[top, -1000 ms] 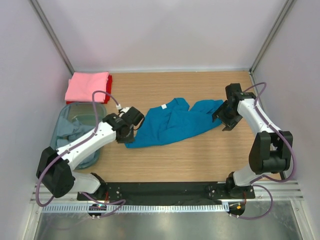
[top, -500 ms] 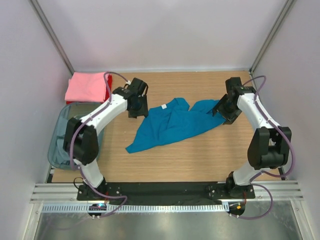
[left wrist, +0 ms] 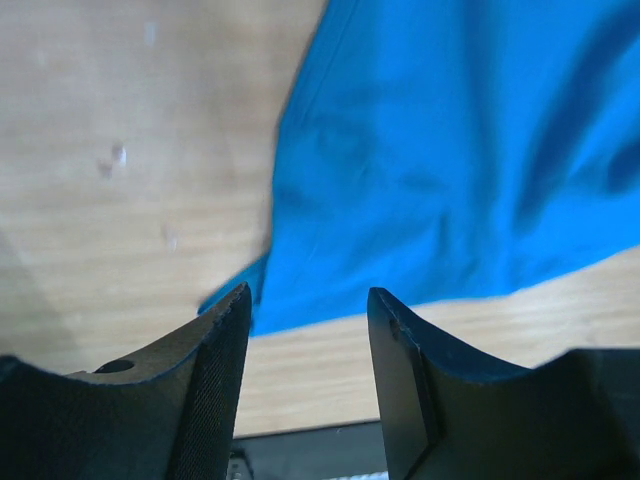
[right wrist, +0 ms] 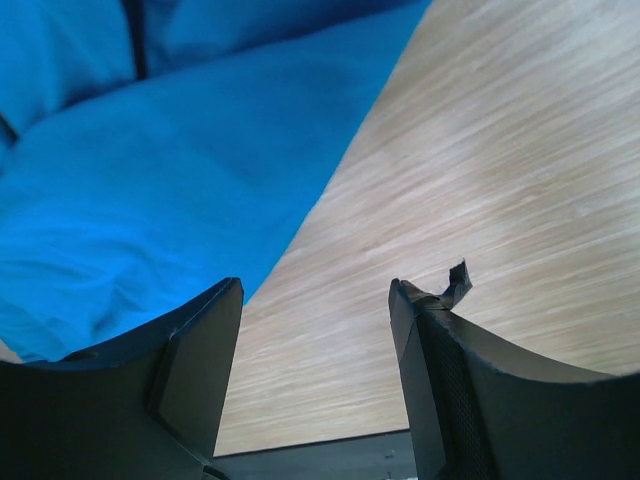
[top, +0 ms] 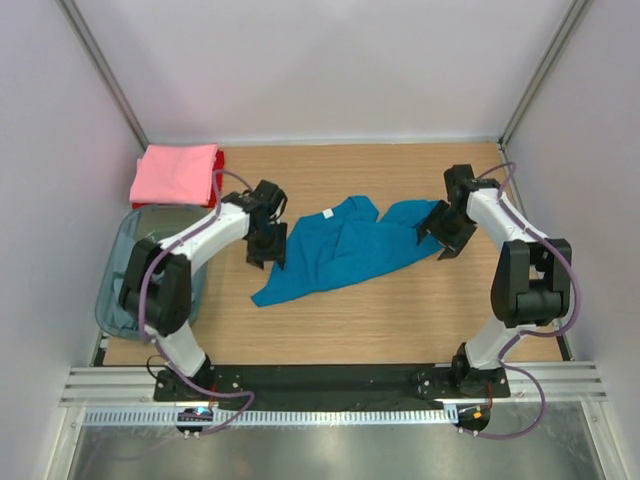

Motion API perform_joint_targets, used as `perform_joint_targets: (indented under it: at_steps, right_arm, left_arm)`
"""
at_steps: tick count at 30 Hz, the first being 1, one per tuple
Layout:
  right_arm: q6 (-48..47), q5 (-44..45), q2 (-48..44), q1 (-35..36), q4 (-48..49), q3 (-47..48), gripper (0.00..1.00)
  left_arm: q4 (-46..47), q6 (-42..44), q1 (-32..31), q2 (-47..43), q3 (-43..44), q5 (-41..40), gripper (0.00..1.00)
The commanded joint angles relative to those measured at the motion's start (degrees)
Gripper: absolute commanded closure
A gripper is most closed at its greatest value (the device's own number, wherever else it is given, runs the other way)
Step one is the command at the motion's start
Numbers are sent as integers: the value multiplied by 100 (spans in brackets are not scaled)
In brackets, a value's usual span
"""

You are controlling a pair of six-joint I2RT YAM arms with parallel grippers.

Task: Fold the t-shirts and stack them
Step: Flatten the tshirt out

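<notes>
A teal blue t-shirt (top: pixel 340 245) lies crumpled and spread in the middle of the wooden table; it also shows in the left wrist view (left wrist: pixel 450 160) and the right wrist view (right wrist: pixel 150 180). A folded pink t-shirt (top: pixel 175 173) lies on a red one (top: pixel 218 163) at the back left. My left gripper (top: pixel 266 250) is open and empty, just left of the teal shirt's left edge. My right gripper (top: pixel 443 240) is open and empty at the shirt's right end. Both pairs of jaws stand apart with bare table between them.
A translucent grey-blue plastic bin (top: pixel 118 262) with pale cloth inside (top: pixel 165 250) stands at the left edge, partly under the left arm. White walls close in the table at the back and sides. A black rail (top: pixel 330 378) runs along the near edge.
My left gripper went from the shirt's lower left corner up toward the back, then came down beside the shirt's left edge. My right gripper shifted slightly left and lower along the shirt's right end.
</notes>
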Motion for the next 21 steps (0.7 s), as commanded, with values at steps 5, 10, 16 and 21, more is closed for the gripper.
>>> perform_joint_targets:
  at_steps: [5, 10, 16, 21]
  right_arm:
    - [-123, 94, 133, -2, 667, -190, 30]
    - [306, 789, 221, -90, 465, 145, 30]
    - [791, 824, 493, -274, 439, 382, 30]
    - [748, 1000, 880, -415, 491, 593, 29]
  left_arm:
    - [232, 160, -4, -776, -1139, 237, 46]
    - [407, 213, -4, -477, -1059, 272, 45]
    - [566, 230, 4, -135, -928, 386, 45]
    - [539, 257, -4, 129, -752, 483, 45]
